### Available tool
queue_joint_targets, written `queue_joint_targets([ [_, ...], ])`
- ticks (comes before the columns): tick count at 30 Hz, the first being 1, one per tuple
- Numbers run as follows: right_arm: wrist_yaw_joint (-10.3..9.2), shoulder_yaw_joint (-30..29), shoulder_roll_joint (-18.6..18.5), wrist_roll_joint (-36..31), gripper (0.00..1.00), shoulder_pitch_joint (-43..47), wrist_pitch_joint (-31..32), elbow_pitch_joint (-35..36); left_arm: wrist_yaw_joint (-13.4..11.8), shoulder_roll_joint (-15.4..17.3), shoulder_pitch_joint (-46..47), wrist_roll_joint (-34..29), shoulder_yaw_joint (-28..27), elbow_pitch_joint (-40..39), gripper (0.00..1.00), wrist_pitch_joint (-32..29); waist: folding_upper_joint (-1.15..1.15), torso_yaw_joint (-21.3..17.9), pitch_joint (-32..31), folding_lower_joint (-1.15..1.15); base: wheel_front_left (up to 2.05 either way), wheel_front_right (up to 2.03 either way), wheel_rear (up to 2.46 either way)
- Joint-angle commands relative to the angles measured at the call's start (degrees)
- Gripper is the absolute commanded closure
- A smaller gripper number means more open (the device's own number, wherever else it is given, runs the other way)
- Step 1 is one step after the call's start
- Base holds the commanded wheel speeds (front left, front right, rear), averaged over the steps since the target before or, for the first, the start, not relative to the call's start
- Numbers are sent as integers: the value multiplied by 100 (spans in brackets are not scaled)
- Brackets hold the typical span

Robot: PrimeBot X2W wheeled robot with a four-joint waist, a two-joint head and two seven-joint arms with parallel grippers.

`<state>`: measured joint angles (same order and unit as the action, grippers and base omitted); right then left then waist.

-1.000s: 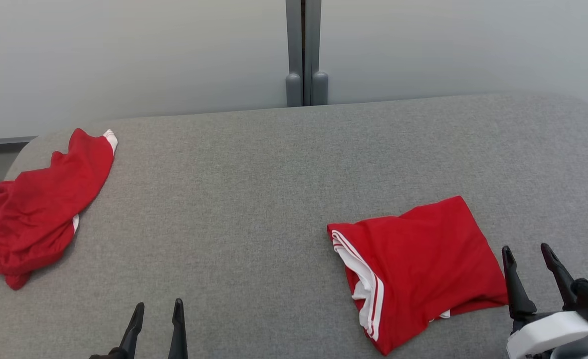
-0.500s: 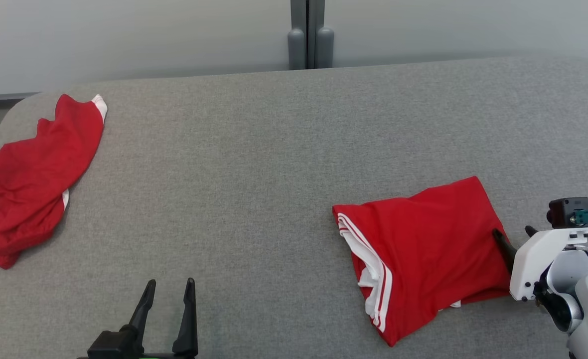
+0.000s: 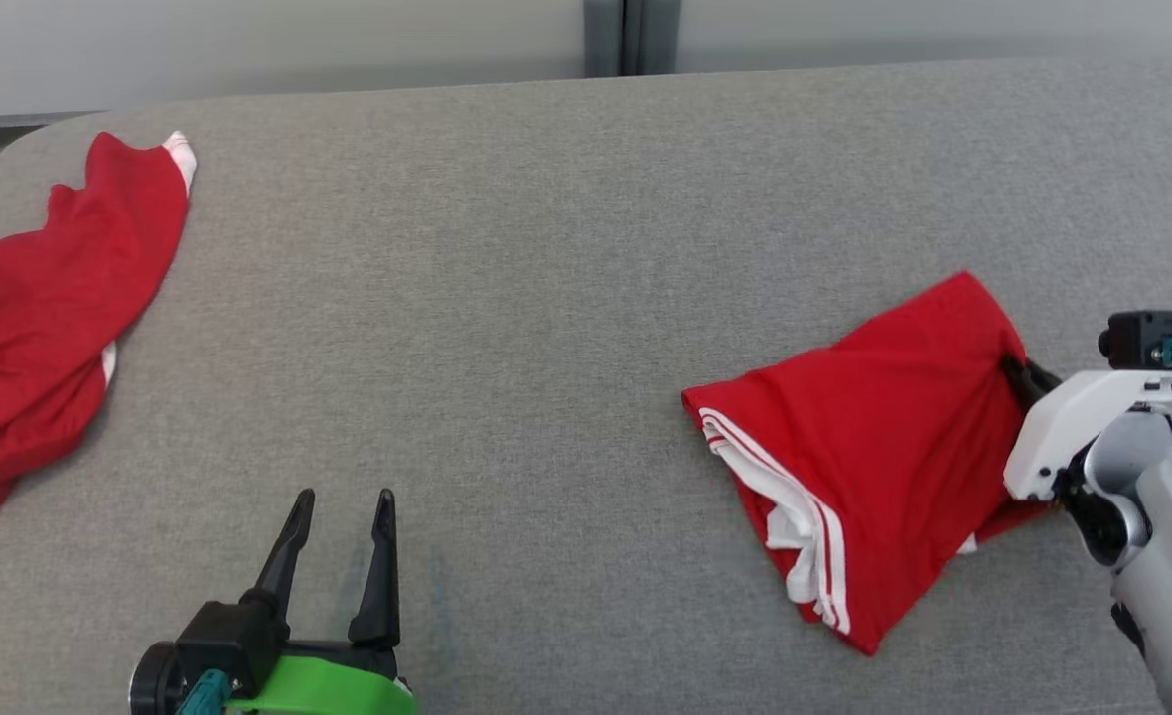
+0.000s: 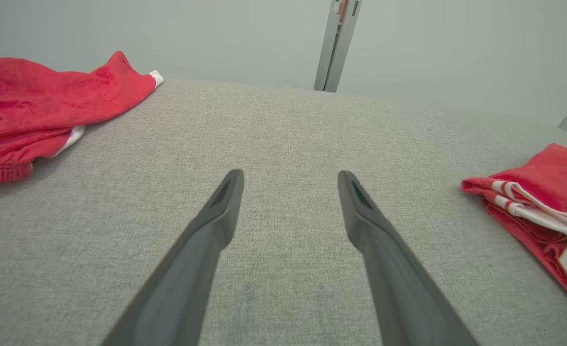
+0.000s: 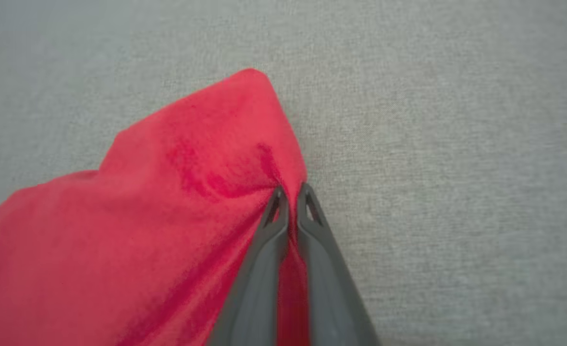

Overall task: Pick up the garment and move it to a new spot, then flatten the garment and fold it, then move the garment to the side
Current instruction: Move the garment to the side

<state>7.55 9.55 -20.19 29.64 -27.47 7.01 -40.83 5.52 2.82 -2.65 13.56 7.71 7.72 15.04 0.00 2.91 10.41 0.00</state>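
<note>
Here, head view: my right pincer [image 3: 1018, 372] is clamped on the folded red garment [image 3: 874, 467] at 3 o'clock on the grey surface [image 3: 546, 248]; my left pincer [image 3: 343, 501], jaws apart, sits at 7 o'clock. Left wrist view: garment at 3 o'clock, a second red cloth [image 4: 48, 110] at 10 o'clock. Right wrist view: tips together on bunched red fabric.

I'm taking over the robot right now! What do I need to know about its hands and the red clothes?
Left gripper: open, empty, over the grey table.
Right gripper: shut on the right edge of the folded red garment, at the table's right.
Second red garment: crumpled at the table's far left, untouched.
Done: the gripped garment looks folded.
Left: move it to the side, then let go.
</note>
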Motion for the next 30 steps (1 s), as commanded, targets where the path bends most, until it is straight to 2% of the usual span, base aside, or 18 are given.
queue_joint_targets([
  [1,-12,-52,-102,-15,100,-255,-170,-47,25,14,170,-85,-5,-33,0,19,0,-452,332,0,0,0,0],
  [6,-11,-363,-283,-153,100,-1035,-597,-361,106,24,467,-346,-35,-149,0,18,0,-1044,906,0,0,0,0],
  [11,-11,-846,-640,-387,100,-1801,-978,-757,162,235,790,-568,75,-285,0,17,0,-1424,1578,0,0,0,0],
  [16,-11,-1425,-1075,-683,100,-2399,-1319,-1327,187,417,1027,-638,228,-303,0,18,0,-1372,1944,0,0,0,0],
  [23,-11,-1964,-1508,-1134,100,-2989,-1445,-2099,195,414,942,-613,215,-401,0,18,0,-1071,2123,0,0,0,0],
  [24,-11,-2023,-1570,-1233,65,-3079,-1541,-2183,196,397,938,-605,193,-410,0,18,0,-1026,2139,0,0,0,0],
  [25,-11,-2084,-1630,-1331,0,-3148,-1665,-2241,195,381,938,-601,170,-414,0,17,0,-991,2150,0,0,0,0],
  [28,-11,-2246,-1705,-1769,0,-3289,-2054,-2317,195,299,941,-582,100,-424,0,7,0,-906,2122,0,0,0,0],
  [30,-11,-2325,-1617,-2014,0,-3301,-2175,-2192,194,251,914,-558,65,-438,0,7,0,-869,2033,0,0,0,0],
])
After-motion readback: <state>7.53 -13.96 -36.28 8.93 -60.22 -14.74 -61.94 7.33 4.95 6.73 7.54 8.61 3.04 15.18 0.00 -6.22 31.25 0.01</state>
